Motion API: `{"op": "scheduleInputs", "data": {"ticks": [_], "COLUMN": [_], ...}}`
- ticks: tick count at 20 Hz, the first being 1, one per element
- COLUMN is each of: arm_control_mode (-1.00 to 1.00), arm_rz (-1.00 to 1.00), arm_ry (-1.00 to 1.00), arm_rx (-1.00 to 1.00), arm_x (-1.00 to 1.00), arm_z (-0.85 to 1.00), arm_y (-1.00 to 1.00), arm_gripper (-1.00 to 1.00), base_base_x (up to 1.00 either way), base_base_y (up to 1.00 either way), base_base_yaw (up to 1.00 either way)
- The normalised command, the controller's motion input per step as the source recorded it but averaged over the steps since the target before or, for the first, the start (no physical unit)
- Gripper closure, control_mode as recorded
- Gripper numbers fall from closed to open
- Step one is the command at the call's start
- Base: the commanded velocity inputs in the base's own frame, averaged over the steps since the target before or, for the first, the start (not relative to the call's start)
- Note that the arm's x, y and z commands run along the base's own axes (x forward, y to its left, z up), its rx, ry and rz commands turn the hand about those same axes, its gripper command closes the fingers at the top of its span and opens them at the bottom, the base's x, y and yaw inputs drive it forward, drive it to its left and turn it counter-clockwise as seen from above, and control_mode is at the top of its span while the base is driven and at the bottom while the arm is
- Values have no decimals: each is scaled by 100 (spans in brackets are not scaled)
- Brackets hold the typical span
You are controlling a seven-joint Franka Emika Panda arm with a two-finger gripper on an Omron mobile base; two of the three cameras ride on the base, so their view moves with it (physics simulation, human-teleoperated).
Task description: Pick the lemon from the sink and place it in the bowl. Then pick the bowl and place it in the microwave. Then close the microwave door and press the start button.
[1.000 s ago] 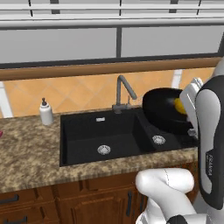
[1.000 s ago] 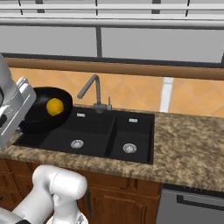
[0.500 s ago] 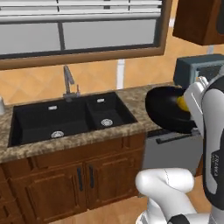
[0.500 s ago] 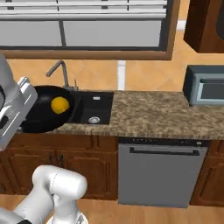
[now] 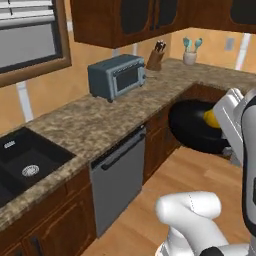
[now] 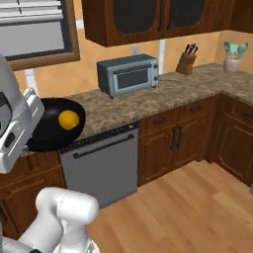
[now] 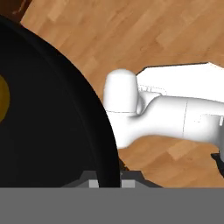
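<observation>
Since the earlier pictures the base has turned to the right, so both base views have swung off the sink (image 5: 22, 162) toward a dishwasher (image 6: 99, 165), a small grey toaster (image 6: 129, 74) and a corner run of cabinets, while the arm's load sits in much the same place in each view. The gripper (image 7: 108, 177) is clamped on the near rim of the bowl (image 7: 48, 127), one tip on each side of the thin black wall at the bottom of the hand view. The bowl hangs over the wooden floor, off the counter edge, carried out in front of the arm; the lemon (image 6: 68, 119) rests inside it, well in from the rim. The chief risk is the pinch on one edge alone: a jolt or a sharp turn of the base could let the bowl pivot or slip between the tips, and any tilt would probably roll the lemon out over the low wall. A swing too near the counter or cabinets could also knock the far rim. Being round, the bowl has no real long axis; it seems to be tipped with its mouth partly toward the right base camera, though how steeply is hard to judge.
</observation>
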Motion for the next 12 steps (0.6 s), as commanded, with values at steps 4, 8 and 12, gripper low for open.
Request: {"op": "scheduleInputs", "data": {"ticks": [4,8,12], "arm_control_mode": [100,100,100], "arm_rz": [0,0,0], "arm_ry": [0,0,0], "arm_rx": [0,0,0], "arm_x": [0,0,0], "arm_z": [0,0,0], "arm_y": [0,0,0], "arm_gripper": [100,100,100], "base_base_x": [0,28,52], "base_base_y": [-13,-5,-54], "base_base_yaw": [-93,-72,-37]}}
